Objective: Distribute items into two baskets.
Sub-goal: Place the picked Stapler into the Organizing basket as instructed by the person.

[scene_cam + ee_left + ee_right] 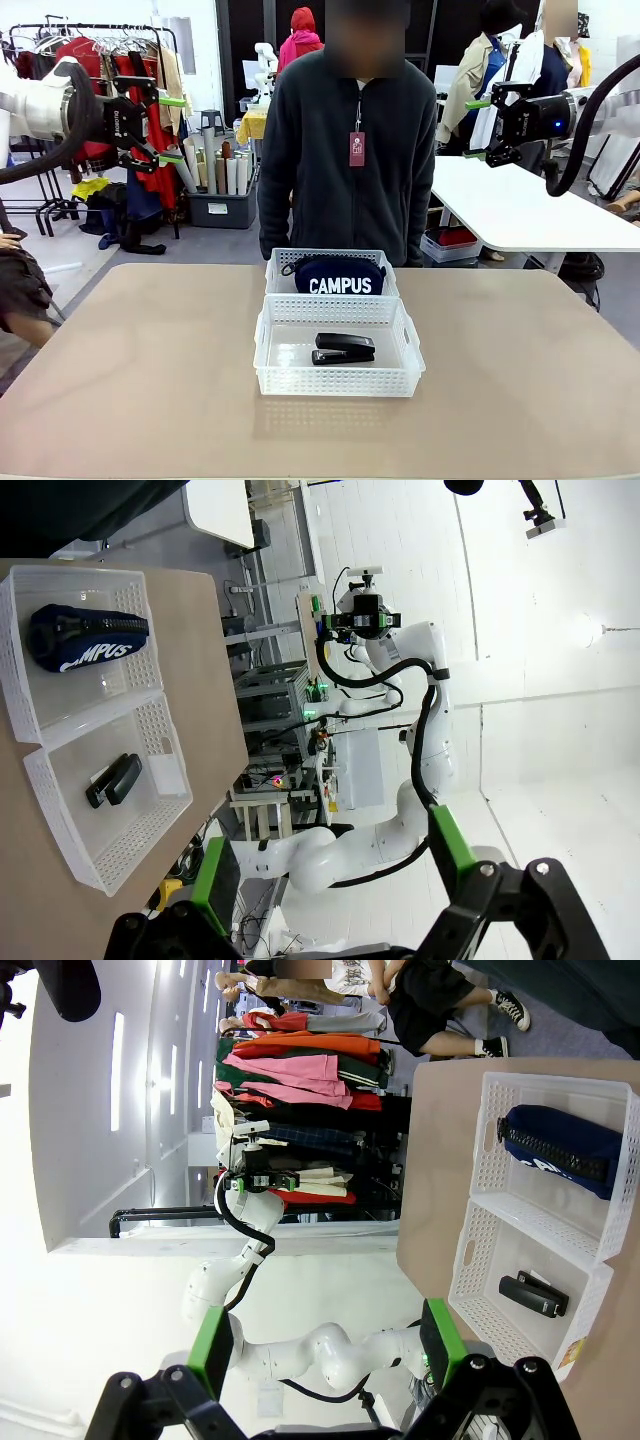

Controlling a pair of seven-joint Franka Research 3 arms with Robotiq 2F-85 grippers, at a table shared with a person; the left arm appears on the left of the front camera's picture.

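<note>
While both tools hang raised with jaws apart and empty, left tool (170, 129) at ten o'clock, right tool (481, 128) at two, the sorting looks finished. Two baskets sit mid-worktop: the far basket (279, 262) holds one pouch (339, 277), the near basket (335, 380) one stapler (343, 349). Nothing appears left.

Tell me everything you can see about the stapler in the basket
The small black desk stapler looks like glossy plastic, with a closed top arm over its base. It lies flat, lengthwise across the floor of the nearer translucent white lattice-sided plastic basket, roughly centred, clear of the walls. Nothing but the basket floor touches it.
</note>
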